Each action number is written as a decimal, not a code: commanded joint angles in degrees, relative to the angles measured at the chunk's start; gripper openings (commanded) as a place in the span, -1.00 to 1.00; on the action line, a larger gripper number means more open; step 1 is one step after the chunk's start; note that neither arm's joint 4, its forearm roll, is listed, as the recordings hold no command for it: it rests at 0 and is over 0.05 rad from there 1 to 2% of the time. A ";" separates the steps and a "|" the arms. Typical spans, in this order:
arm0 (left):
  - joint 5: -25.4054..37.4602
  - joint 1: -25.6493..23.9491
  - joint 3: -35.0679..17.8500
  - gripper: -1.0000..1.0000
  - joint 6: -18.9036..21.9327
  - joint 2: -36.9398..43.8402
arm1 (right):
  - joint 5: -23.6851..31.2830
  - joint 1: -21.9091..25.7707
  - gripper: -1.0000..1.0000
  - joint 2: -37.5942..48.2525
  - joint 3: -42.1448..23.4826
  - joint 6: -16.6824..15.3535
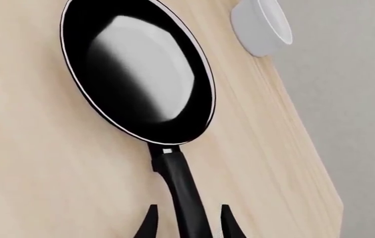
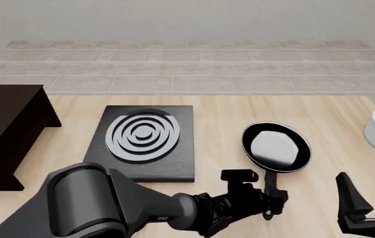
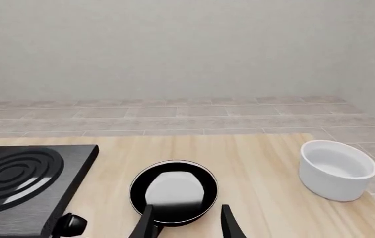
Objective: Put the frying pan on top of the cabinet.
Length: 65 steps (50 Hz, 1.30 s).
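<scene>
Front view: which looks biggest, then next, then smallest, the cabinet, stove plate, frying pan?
1. Cabinet, though partly cut off by the picture's edge.
2. Stove plate.
3. Frying pan.

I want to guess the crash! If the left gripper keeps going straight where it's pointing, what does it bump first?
Probably the frying pan. The left gripper has its fingers open on either side of the pan's handle, so going straight on runs along the handle into the round black pan. The bowl sits off to one side.

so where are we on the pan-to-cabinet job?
Early. Done: the left gripper has its open fingers on either side of the frying pan handle. In hand: closing on it; no grip yet, and the pan sits on the table. Left: lift, carry past the stove plate, set on the cabinet.
</scene>
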 commanded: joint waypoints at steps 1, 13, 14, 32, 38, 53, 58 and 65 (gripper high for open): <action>1.13 -0.90 -0.84 1.00 -5.78 3.28 | -0.15 -0.09 1.00 0.24 -0.03 0.20; 1.62 -1.04 -2.06 1.00 -5.96 4.29 | -0.62 -0.14 1.00 0.69 0.00 0.38; 1.54 -1.12 -2.08 1.00 -6.03 4.34 | -0.50 -0.14 1.00 0.54 0.02 0.38; 1.39 -1.25 -3.39 1.00 -6.56 6.17 | -1.25 -0.24 1.00 1.41 0.01 0.65; 1.37 -1.29 -3.55 1.00 -6.73 6.37 | -1.38 -0.27 1.00 1.60 -0.01 0.79; 1.21 -1.38 -4.66 1.00 -7.10 7.85 | -1.83 -0.38 1.00 2.11 0.01 0.91; 1.53 -1.04 -5.02 1.00 -6.77 7.80 | -1.64 -0.39 1.00 1.92 0.02 0.95; 1.93 0.43 -5.36 -1.00 -6.37 7.58 | -2.38 -0.44 1.00 2.67 0.02 1.08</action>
